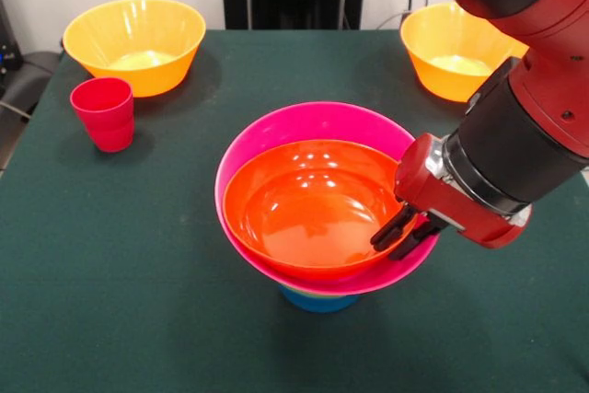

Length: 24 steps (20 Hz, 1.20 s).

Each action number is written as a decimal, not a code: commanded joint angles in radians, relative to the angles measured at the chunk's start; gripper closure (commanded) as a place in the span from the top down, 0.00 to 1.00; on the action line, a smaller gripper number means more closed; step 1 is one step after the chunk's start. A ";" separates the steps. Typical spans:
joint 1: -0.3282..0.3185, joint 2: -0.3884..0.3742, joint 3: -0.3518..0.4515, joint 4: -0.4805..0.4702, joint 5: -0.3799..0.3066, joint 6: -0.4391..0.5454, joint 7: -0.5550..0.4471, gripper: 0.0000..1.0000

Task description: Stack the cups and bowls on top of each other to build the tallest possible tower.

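The gripper (402, 238) is closing on the right rim of the glossy orange bowl (308, 204), which is sitting nested in the pink bowl (253, 149) atop a blue base (317, 301), directly left of it.

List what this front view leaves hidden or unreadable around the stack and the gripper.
- Tower's lower part: below the pink bowl only a sliver of the blue base shows; any bowls between are hidden by the pink rim but for a thin green edge.
- Gripper: its dark tips overlap the orange bowl rim; whether they pinch it or merely rest there is unclear.
- Right yellow-orange bowl: partly covered by the arm.
- Red cup: its inside bottom is not visible.
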 commanded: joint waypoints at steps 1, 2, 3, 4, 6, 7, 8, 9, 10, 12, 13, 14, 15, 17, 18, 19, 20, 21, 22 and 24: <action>0.027 -0.075 0.092 0.231 -0.013 -0.112 0.200 0.00; 0.043 -0.099 0.101 0.286 -0.018 -0.138 0.203 0.00; 0.047 -0.107 0.103 0.305 -0.017 -0.146 0.202 0.00; 0.050 -0.112 0.102 0.315 -0.014 -0.147 0.199 0.00; 0.055 -0.124 0.104 0.343 -0.008 -0.153 0.191 0.00; 0.058 -0.132 0.105 0.360 -0.005 -0.157 0.189 0.00; 0.059 -0.133 0.104 0.363 0.000 -0.154 0.187 0.00; 0.059 -0.134 0.104 0.367 0.005 -0.150 0.185 0.00; 0.055 -0.125 0.102 0.352 0.013 -0.139 0.185 0.00; 0.049 -0.108 0.096 0.326 0.023 -0.127 0.189 0.00; 0.049 -0.104 0.094 0.320 0.025 -0.125 0.192 0.00; 0.049 -0.098 0.094 0.317 0.028 -0.127 0.199 0.00; 0.050 -0.095 0.092 0.315 0.030 -0.128 0.203 0.00; 0.052 -0.096 0.093 0.323 0.032 -0.134 0.210 0.00; 0.056 -0.099 0.093 0.330 0.034 -0.134 0.213 0.00; 0.055 -0.095 0.091 0.325 0.038 -0.133 0.216 0.00; 0.043 -0.078 0.085 0.294 0.045 -0.123 0.217 0.00; 0.040 -0.070 0.082 0.281 0.049 -0.121 0.219 0.00; 0.027 -0.054 0.076 0.248 0.058 -0.110 0.218 0.00; 0.016 -0.037 0.068 0.215 0.075 -0.093 0.222 0.00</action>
